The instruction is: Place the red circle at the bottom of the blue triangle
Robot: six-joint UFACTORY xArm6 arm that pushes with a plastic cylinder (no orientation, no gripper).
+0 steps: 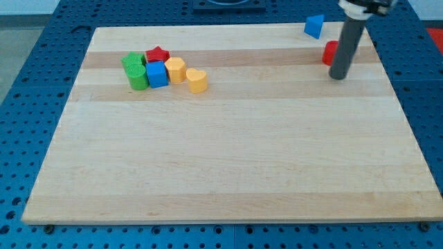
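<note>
1 view | high, angled down | whole wooden board (228, 166) framed

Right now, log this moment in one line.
my tip: in front and slightly right of red circle, touching | blue triangle: above-left, apart | status: not placed

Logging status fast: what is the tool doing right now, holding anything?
My tip: a plain rod, nothing to open or close, holding nothing. It sits just in front and slightly right of the red circle, below and right of the blue triangle.

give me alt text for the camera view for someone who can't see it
My tip rests beside the red circle, below the blue triangle at the wooden board's top right. Six coloured blocks cluster at top left.
</note>
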